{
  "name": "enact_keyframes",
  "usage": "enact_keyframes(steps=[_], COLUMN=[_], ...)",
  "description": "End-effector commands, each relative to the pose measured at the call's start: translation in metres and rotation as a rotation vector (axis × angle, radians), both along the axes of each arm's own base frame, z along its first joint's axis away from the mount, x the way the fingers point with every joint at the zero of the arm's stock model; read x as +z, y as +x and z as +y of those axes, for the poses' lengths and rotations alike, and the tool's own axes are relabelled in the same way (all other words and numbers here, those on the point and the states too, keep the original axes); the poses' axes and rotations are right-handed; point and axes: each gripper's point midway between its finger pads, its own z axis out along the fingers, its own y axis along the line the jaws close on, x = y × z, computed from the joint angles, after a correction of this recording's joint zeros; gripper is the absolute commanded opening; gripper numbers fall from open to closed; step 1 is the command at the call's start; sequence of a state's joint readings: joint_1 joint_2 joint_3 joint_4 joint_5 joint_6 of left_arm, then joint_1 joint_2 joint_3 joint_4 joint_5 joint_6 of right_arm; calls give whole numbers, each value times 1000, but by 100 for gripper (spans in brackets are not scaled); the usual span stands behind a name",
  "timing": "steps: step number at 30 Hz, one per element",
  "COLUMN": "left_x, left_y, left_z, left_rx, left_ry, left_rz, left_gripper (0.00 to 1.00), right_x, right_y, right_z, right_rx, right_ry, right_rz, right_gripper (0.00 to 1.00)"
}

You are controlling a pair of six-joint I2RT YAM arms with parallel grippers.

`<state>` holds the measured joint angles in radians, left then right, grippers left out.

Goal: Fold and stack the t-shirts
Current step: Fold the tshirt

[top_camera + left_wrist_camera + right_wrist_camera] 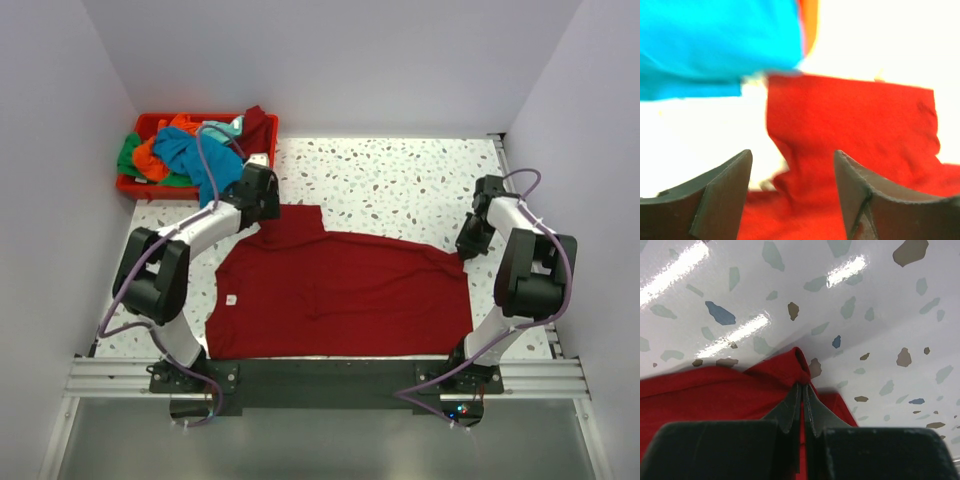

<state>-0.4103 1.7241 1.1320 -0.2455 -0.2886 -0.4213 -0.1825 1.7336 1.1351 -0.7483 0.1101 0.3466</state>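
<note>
Large dark red t-shirt (340,295) spread flat at centre, teal, orange, green t-shirts (185,155) heaped far left.

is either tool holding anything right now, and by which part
The right tool pinches the dark red t-shirt by its far right corner. The left tool is open, holding nothing.
</note>
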Motion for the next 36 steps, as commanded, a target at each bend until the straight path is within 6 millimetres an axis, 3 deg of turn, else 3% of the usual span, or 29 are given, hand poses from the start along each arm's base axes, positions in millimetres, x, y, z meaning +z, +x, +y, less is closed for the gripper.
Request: enact_keyframes(steps=[1,3,9,19,35,36], left_x=[-1,-2,-17,-30,-54,-55], left_y=[29,38,54,75,83,82], left_z=[6,4,1,19,28,29], left_rx=[-55,-72,-102,-85,-45,-43], left_ry=[44,56,57,51,30,28], left_rz=[-49,-56,-55,-100,-82,-79], left_gripper=[65,57,44,39,38,30], right_x=[18,17,19,15,15,15], right_y=[16,17,24,20,18,17], right_z=[1,1,1,1,0,0], right_rx=[3,5,5,13,23,25], right_ry=[9,14,18,16,12,12], right_rz=[-56,-56,-61,-49,-41,-41], right_gripper=[0,0,0,0,0,0])
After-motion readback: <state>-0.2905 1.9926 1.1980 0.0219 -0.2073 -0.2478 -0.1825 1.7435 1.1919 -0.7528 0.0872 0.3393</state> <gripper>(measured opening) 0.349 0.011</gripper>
